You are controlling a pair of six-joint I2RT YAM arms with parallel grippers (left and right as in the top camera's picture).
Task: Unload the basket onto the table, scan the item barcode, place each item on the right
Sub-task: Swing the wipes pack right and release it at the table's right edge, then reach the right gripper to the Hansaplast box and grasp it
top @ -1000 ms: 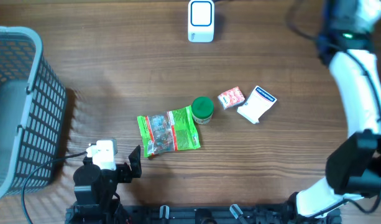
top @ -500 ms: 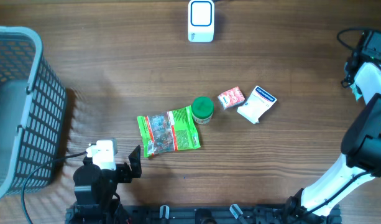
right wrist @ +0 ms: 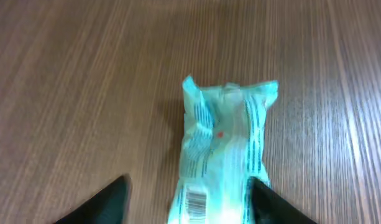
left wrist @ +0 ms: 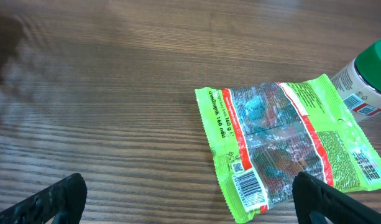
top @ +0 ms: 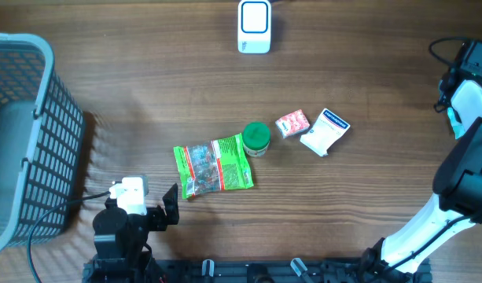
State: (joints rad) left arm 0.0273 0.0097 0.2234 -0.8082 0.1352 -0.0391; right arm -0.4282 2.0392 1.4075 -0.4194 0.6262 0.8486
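A pale teal packet [right wrist: 224,149] lies on the wood at the table's right edge, its barcode facing up near my right wrist camera. My right gripper [right wrist: 187,190] is open around it: the left finger stands clear and the right finger [right wrist: 265,199] sits against the packet's side. From overhead only a teal sliver of the packet [top: 452,119] shows beside the right arm. The white and blue scanner [top: 254,26] stands at the far edge. My left gripper [left wrist: 187,183] is open and empty at the near left, just short of a green snack bag [left wrist: 283,146].
A grey mesh basket [top: 20,134] fills the left side. In the middle lie the green snack bag [top: 215,167], a green-lidded jar [top: 256,138], a small red and white packet [top: 292,123] and a white and blue box [top: 325,131].
The right arm has swung from the far right corner down along the table's right edge and has held there for the last half second. The left arm and the middle items have not moved.
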